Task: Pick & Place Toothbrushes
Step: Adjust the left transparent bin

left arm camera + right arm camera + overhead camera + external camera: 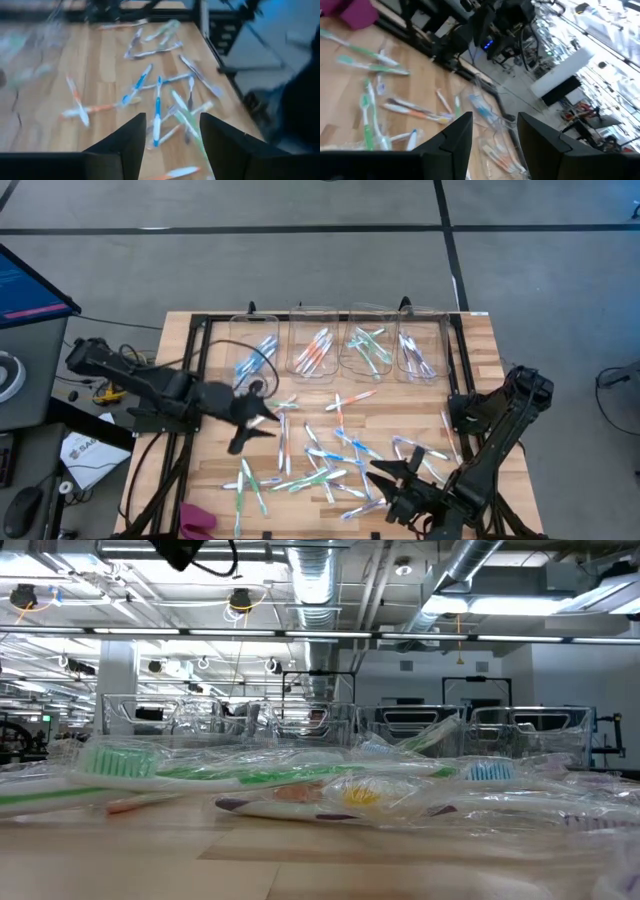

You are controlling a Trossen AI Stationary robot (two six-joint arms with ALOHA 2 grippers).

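Many slim toothbrushes (pixel 330 460) with blue, orange, green and purple accents lie scattered flat on the wooden table (pixel 215 470); they also show in the low view (pixel 300 785). My left gripper (pixel 268 418) hovers open above the left part of the scatter, over a blue toothbrush (pixel 157 112), with nothing between its fingers. My right gripper (pixel 382 473) hangs open over the near right part of the pile and is empty too (pixel 492 137). Neither gripper touches a toothbrush.
Four clear bins (pixel 340 345) stand in a row along the far edge, holding blue, orange, green and purple toothbrushes from left to right. A black frame (pixel 195 380) runs around the table. A pink object (pixel 195 520) lies at the near left corner.
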